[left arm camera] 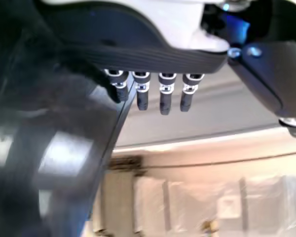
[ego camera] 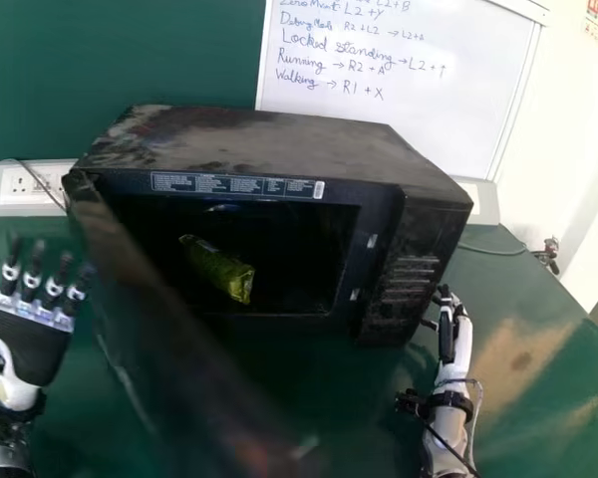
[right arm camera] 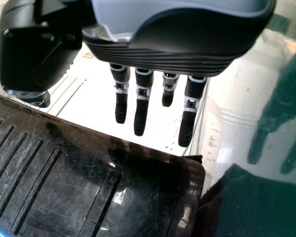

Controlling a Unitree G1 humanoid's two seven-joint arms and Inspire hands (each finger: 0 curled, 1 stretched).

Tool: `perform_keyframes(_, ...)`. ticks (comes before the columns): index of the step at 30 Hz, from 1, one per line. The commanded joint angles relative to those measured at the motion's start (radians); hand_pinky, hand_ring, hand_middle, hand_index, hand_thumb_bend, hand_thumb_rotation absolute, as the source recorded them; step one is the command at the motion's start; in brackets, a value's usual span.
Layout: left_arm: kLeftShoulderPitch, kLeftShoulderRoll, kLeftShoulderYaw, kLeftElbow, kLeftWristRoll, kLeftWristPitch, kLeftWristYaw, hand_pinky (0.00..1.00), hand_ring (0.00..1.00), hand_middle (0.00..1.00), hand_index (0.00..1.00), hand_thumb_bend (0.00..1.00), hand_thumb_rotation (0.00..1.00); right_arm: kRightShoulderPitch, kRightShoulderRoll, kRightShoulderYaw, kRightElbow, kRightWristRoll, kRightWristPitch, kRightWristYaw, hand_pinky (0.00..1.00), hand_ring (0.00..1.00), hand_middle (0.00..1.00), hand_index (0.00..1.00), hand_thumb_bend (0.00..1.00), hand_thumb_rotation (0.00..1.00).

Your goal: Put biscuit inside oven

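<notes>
In the head view the green biscuit packet (ego camera: 217, 269) lies inside the black oven (ego camera: 279, 139), tilted, in the left part of its cavity. The oven door (ego camera: 169, 309) stands open toward the camera. My left hand (ego camera: 30, 334) is left of the door, fingers straight and holding nothing. My right hand (ego camera: 456, 334) is beside the oven's front right corner, by the control panel. The left wrist view has my left hand (left arm camera: 138, 54) with straight fingers near the dark door (left arm camera: 54, 148). In the right wrist view my right hand (right arm camera: 163, 54) has extended fingers above the oven's panel side (right arm camera: 89, 173).
The green table (ego camera: 518, 349) carries the oven. Behind it stand a whiteboard (ego camera: 399, 100) with writing and a wall socket strip (ego camera: 40, 184). A thin cable (ego camera: 493, 249) lies right of the oven. The open door spans the space between the hands.
</notes>
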Motion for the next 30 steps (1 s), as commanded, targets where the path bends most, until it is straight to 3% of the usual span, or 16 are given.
perform_keyframes(1, 0.039, -0.004, -0.013, -0.005, 0.014, -0.026, -0.005, 0.04, 0.17, 0.29, 0.47, 0.5, 0.08, 0.033, 0.019, 0.007, 0.022, -0.009, 0.006, -0.007, 0.59, 0.73, 0.77, 0.83, 0.77, 1.0)
perform_keyframes(4, 0.053, -0.013, -0.047, -0.023, 0.006, -0.031, -0.005, 0.07, 0.22, 0.33, 0.47, 0.49, 0.08, 0.032, 0.019, 0.005, 0.022, -0.005, 0.007, -0.003, 0.6, 0.73, 0.77, 0.83, 0.78, 1.0)
perform_keyframes(10, 0.038, 0.04, -0.152, -0.007, -0.02, -0.111, -0.005, 0.12, 0.25, 0.35, 0.47, 0.5, 0.07, 0.034, 0.02, 0.002, 0.022, -0.001, 0.007, 0.005, 0.61, 0.74, 0.77, 0.83, 0.76, 1.0)
perform_keyframes(17, 0.055, 0.03, -0.172, 0.015, -0.006, -0.087, -0.005, 0.14, 0.29, 0.38, 0.47, 0.5, 0.07, 0.034, 0.018, 0.009, 0.025, -0.012, 0.009, -0.01, 0.6, 0.72, 0.77, 0.83, 0.76, 1.0)
perform_keyframes(20, 0.035, 0.055, -0.201, 0.034, 0.007, -0.1, -0.005, 0.12, 0.27, 0.37, 0.47, 0.5, 0.07, 0.032, 0.019, 0.005, 0.025, -0.007, 0.011, -0.002, 0.62, 0.73, 0.77, 0.83, 0.77, 1.0)
perform_keyframes(24, 0.01, 0.087, -0.219, 0.091, 0.045, -0.151, -0.005, 0.12, 0.29, 0.38, 0.47, 0.5, 0.07, 0.031, 0.021, 0.001, 0.024, -0.002, 0.015, 0.004, 0.62, 0.73, 0.77, 0.83, 0.77, 1.0)
perform_keyframes(26, -0.032, 0.091, -0.219, 0.166, 0.07, -0.254, -0.005, 0.13, 0.31, 0.41, 0.48, 0.5, 0.07, 0.03, 0.022, -0.001, 0.025, 0.001, 0.016, 0.008, 0.63, 0.74, 0.77, 0.83, 0.76, 1.0)
perform_keyframes(27, -0.054, 0.094, -0.218, 0.206, 0.09, -0.308, -0.005, 0.15, 0.33, 0.44, 0.46, 0.25, 0.21, 0.03, 0.022, -0.002, 0.025, 0.002, 0.016, 0.01, 0.63, 0.74, 0.77, 0.83, 0.76, 1.0)
perform_keyframes(28, -0.072, 0.084, -0.199, 0.248, 0.111, -0.35, -0.005, 0.17, 0.35, 0.47, 0.49, 0.13, 0.33, 0.03, 0.022, -0.002, 0.026, 0.002, 0.015, 0.011, 0.63, 0.74, 0.77, 0.83, 0.76, 1.0)
perform_keyframes(30, -0.085, 0.079, -0.178, 0.292, 0.179, -0.419, 0.01, 0.19, 0.38, 0.51, 0.58, 0.03, 0.44, 0.031, 0.021, 0.001, 0.026, -0.004, 0.013, 0.004, 0.61, 0.73, 0.77, 0.83, 0.75, 1.0)
